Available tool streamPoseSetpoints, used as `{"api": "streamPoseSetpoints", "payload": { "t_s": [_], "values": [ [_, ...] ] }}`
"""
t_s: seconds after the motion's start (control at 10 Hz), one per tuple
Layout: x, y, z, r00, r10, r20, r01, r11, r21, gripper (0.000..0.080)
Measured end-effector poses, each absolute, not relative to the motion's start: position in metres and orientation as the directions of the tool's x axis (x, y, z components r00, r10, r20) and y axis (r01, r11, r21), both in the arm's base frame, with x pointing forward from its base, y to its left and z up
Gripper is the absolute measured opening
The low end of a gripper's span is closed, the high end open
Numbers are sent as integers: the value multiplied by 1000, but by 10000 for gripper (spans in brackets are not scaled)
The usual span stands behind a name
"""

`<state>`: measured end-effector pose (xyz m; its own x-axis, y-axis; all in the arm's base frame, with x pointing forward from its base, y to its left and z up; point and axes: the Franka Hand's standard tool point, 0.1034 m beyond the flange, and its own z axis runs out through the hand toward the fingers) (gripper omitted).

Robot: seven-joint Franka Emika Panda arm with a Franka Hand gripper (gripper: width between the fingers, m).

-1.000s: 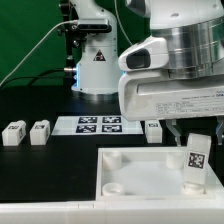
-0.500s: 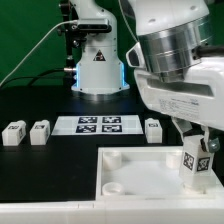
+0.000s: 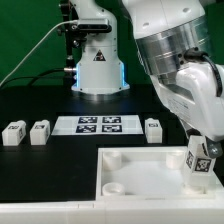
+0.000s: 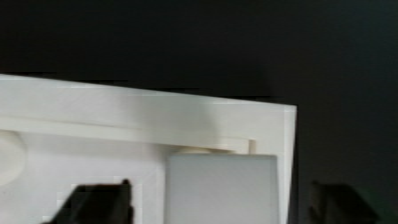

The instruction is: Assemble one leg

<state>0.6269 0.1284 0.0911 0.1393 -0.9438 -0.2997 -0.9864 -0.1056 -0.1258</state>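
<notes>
My gripper (image 3: 204,158) is at the exterior view's right, open around a small white leg (image 3: 197,172) with a black-and-white tag. The leg stands upright at the near right corner of the large white square panel (image 3: 140,165). In the wrist view the leg (image 4: 222,175) sits between my two dark fingers (image 4: 102,205), over the panel's corner (image 4: 125,120). Three more legs lie on the black table: two at the left (image 3: 14,133) (image 3: 40,131) and one right of the marker board (image 3: 153,129).
The marker board (image 3: 98,124) lies flat behind the panel. The arm's white base (image 3: 97,65) stands at the back centre. A round socket (image 3: 113,186) shows in the panel's near left corner.
The wrist has turned about the leg, and the leg's tag has rotated with it and now looks tilted. The leg stays at the panel's corner. The other legs have not moved.
</notes>
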Motion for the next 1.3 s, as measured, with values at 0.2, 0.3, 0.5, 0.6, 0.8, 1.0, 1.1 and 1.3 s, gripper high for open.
{"api": "streamPoseSetpoints", "payload": {
  "t_s": [0.2,0.3,0.5,0.6,0.8,1.0,1.1,1.3],
  "values": [
    [625,131,91,212,-933,-291,-974,-179,-139,628],
    [621,137,90,291,-913,-287,-955,-259,-145,643],
    [616,139,90,606,-764,-222,-795,-579,-180,648],
    [616,139,91,723,-666,-183,-691,-698,-188,649],
    [616,139,90,827,-542,-148,-562,-799,-215,649],
    [616,138,90,933,-348,-95,-361,-901,-240,649],
    [617,135,90,969,-243,-53,-249,-947,-204,649],
    [621,131,90,1000,1,21,4,-983,-181,649]
  ]
}}
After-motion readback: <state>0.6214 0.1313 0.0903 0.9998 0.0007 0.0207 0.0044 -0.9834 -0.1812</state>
